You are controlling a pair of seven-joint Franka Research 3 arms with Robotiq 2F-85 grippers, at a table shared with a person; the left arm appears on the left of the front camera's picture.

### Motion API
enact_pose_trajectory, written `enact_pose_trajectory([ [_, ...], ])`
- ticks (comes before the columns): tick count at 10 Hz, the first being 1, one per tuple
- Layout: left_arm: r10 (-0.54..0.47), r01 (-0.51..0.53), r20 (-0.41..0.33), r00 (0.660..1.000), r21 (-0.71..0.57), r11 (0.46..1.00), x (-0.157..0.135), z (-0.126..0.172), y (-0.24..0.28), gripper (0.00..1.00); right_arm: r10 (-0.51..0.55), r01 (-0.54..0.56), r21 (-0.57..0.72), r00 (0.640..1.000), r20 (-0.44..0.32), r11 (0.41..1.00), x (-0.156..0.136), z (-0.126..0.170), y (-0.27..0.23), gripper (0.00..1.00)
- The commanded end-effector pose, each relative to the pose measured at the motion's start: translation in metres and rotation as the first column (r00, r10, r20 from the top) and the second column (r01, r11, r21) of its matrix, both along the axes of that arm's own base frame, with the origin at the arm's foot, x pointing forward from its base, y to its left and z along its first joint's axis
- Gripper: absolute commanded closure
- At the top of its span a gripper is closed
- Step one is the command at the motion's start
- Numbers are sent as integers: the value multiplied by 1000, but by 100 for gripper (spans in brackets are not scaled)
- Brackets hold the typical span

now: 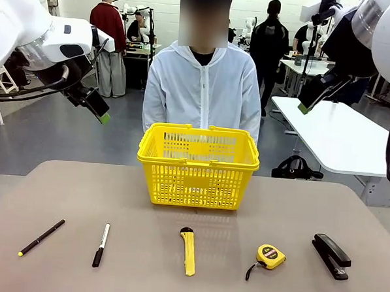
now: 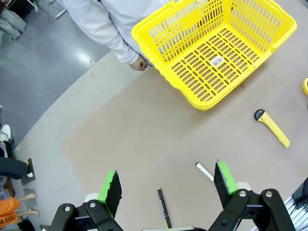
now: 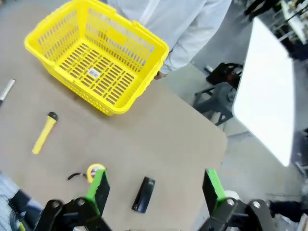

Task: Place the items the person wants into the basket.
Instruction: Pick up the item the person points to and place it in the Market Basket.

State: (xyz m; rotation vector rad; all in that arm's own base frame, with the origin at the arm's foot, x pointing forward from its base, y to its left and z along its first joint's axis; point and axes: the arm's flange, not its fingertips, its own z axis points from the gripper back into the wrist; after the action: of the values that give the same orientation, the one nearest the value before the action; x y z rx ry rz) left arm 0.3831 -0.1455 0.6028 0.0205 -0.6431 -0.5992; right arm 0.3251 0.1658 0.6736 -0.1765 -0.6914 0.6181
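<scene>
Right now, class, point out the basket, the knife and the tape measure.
basket [image 1: 196,185], front view, on its near lattice wall.
knife [image 1: 189,253], front view, on its yellow handle.
tape measure [image 1: 271,256], front view, on its round yellow case.

Front view: the person [image 1: 202,87] stands with both hands hidden behind the yellow basket [image 1: 196,179]. Left wrist view: the frame's edge cuts the tape measure [image 2: 305,86], a finger [image 2: 224,178] of the left claw [image 2: 166,172] covers part of the marker [image 2: 204,172], and the basket's label [image 2: 217,61] is too small to read.
</scene>
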Motion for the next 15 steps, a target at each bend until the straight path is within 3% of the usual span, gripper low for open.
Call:
enact_pose_trajectory([
  [1,-10,11,-22,1000,3,1000,-4,-13,0,0,11,-11,14,1000,3,1000,-6,-3,-3,0],
  [3,-10,11,-22,1000,3,1000,-4,-13,0,0,2,-2,2,1000,2,1000,-1,1,0,0],
  [4,-1,1,-16,1000,5,1000,-1,-9,0,0,128,-113,126,984,-121,986,-9,-15,-21,0],
  [5,-257,208,-253,933,-203,957,-9,14,29,0,217,-173,237,960,-178,956,-24,-18,-54,0],
  [6,-282,206,-272,920,-278,938,-8,35,61,0,298,-221,367,940,-168,904,-41,-17,-91,0],
  [9,-183,78,-271,945,-357,931,-7,51,143,0,147,-100,507,988,-53,856,-85,-8,-182,0],
  [12,-77,-25,-205,976,-456,890,-41,40,212,0,58,-40,502,998,-20,864,-127,6,-209,0],
  [15,-24,-62,-158,987,-517,853,-74,34,250,0,6,22,523,999,-50,852,-136,8,-231,0],
])
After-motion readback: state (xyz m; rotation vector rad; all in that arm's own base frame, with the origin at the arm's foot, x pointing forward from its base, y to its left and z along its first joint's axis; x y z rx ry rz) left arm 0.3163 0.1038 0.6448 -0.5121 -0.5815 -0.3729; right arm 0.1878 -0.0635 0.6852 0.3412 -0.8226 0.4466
